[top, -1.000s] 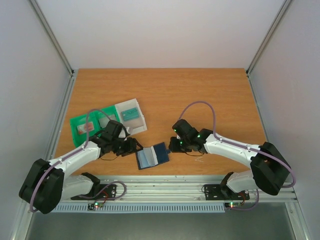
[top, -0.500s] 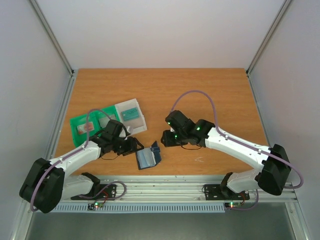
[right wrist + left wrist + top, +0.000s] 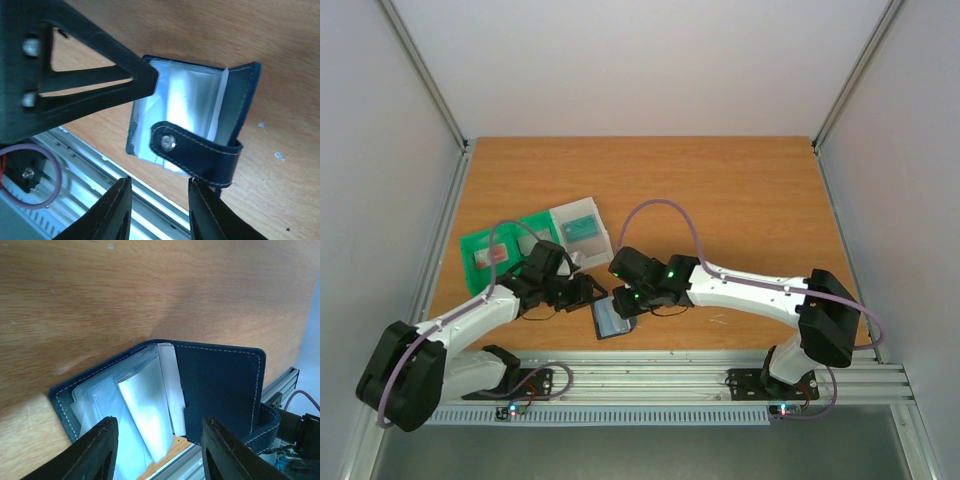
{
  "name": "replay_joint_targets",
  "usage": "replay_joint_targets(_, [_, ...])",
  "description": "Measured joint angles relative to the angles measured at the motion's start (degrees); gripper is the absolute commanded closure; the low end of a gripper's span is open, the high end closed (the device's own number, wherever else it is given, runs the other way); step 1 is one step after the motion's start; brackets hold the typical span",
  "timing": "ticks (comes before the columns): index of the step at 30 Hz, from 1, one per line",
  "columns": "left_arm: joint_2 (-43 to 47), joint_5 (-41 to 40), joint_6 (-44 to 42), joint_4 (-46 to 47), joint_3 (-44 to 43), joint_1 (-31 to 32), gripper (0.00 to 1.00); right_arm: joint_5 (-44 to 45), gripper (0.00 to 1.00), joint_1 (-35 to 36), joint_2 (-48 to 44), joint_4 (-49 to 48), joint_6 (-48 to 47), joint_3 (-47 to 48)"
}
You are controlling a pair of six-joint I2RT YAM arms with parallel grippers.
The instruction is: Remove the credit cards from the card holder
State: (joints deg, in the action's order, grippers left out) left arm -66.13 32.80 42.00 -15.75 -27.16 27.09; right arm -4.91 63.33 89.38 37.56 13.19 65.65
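**A:** ok what moved in the last second? top view looks different

**B:** the right gripper (image 3: 626,296) swung in from the right side of the frame and now it's right over the holder (image 3: 613,320) at lower centre. The flap (image 3: 220,382) was lying flat open, but it's tipped up, so the holder's half folded shut now. Left gripper (image 3: 582,292) hasn't budged, it's parked at the holder's left edge.

**A:** good or bad?

**B:** bit of a setback imo. The sleeves (image 3: 145,405) are harder to reach with the flap leaning over them, so I'd guess it needs opening again before anything slides out. Can't tell if any cards are left in there, it's all pale plastic.

**A:** grippers holding anything?

**B:** nope. Left's fingers are spread wide with the sleeves showing between them. Right's are apart too, with the strap (image 3: 197,150) just above the gap in its wrist view. There's a teal card (image 3: 582,228) in the white bin (image 3: 604,240) and a pale card (image 3: 490,256) in the green bin (image 3: 470,243), both upper left of the holder.
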Motion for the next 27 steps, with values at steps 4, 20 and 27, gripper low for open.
replay_joint_targets(4, [1.5,-1.3,0.2,-1.2,0.0,0.0,0.55,1.7,0.72,-0.1,1.4,-1.5,-0.2,-1.3])
replay_joint_targets(20, [2.3,-5.4,1.1,-5.4,0.5,0.0,0.60,6.0,0.77,-3.5,5.0,-10.1,0.3,-13.7])
replay_joint_targets(27, [2.3,-5.6,1.7,-4.9,2.1,0.0,0.61,6.1,0.78,-5.4,4.0,-14.4,1.8,-17.2])
